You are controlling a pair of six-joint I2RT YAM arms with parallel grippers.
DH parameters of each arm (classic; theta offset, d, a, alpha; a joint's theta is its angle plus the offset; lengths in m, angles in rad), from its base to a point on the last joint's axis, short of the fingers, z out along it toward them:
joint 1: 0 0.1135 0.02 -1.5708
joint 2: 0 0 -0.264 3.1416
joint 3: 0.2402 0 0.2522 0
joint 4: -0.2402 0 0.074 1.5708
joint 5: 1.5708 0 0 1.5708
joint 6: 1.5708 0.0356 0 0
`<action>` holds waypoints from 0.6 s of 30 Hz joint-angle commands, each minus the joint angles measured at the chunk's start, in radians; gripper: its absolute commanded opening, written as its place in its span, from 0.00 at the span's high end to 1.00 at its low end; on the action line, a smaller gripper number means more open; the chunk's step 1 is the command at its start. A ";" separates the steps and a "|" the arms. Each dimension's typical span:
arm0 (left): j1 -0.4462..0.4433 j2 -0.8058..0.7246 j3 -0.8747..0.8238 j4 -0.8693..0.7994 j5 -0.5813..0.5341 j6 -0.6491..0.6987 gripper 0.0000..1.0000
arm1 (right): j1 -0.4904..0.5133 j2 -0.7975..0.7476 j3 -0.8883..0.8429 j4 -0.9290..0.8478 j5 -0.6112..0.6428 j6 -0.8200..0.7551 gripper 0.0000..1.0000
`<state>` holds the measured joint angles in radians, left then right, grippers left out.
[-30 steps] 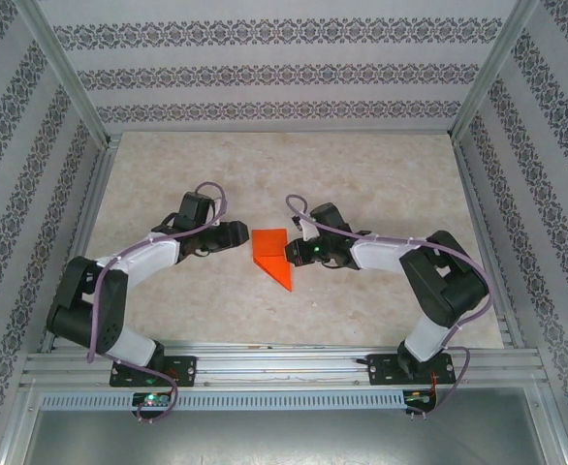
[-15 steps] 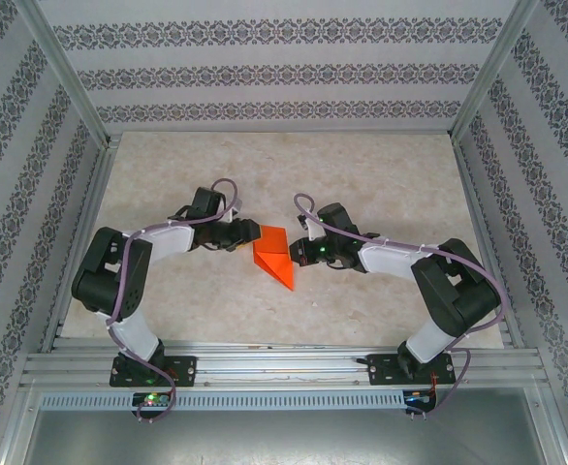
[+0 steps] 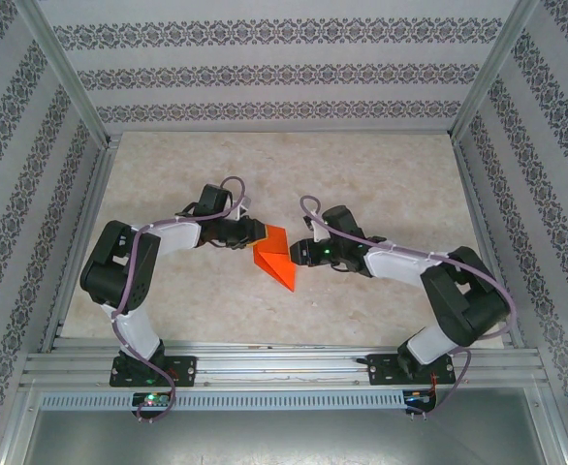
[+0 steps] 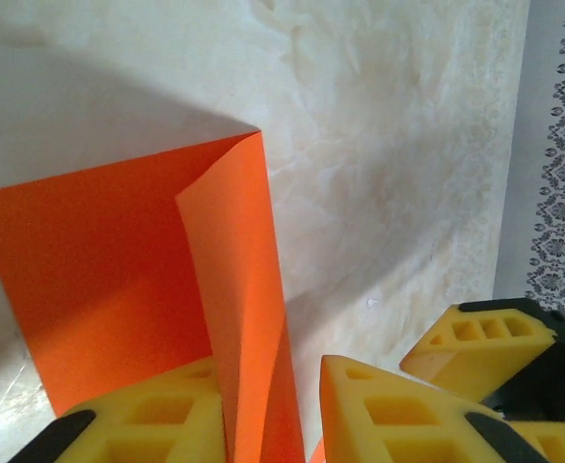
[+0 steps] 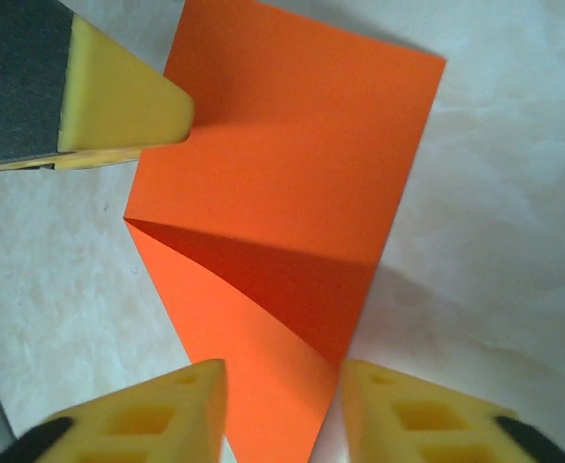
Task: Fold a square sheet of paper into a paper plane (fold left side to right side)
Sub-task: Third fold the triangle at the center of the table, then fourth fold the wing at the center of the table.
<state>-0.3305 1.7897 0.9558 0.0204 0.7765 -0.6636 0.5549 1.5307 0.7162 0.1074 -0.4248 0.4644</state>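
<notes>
**Square sheet of paper (image 3: 274, 258) straddled from both sides**

It lies mid-table (image 3: 362, 174), one flap edge raised between the left gripper's (image 4: 263, 391) parted fingers. The right gripper (image 5: 281, 381), jaws apart, straddles its tapered end. Broad table surface spreads beyond the far edge.

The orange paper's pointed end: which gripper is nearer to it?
Right. The orange paper narrows toward its point between the open fingers of the right gripper; the left gripper is at the opposite, square end, at its left corner.

arms (image 3: 158, 250): black joints, white links | cables (image 3: 228, 181): purple | end effector pads (image 4: 389, 415): yellow
</notes>
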 commanded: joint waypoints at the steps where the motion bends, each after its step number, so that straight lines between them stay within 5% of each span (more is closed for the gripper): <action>1: -0.014 -0.024 0.018 0.015 0.025 -0.018 0.72 | 0.026 -0.074 0.016 -0.076 0.112 -0.024 0.58; 9: -0.023 -0.042 0.014 0.059 0.035 -0.093 0.76 | 0.237 -0.122 0.093 -0.320 0.467 -0.067 0.49; 18: -0.031 -0.024 0.032 0.053 0.034 -0.135 0.81 | 0.421 0.066 0.207 -0.436 0.699 -0.028 0.46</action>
<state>-0.3485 1.7821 0.9565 0.0463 0.7937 -0.7723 0.9516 1.5436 0.8818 -0.2478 0.1436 0.4198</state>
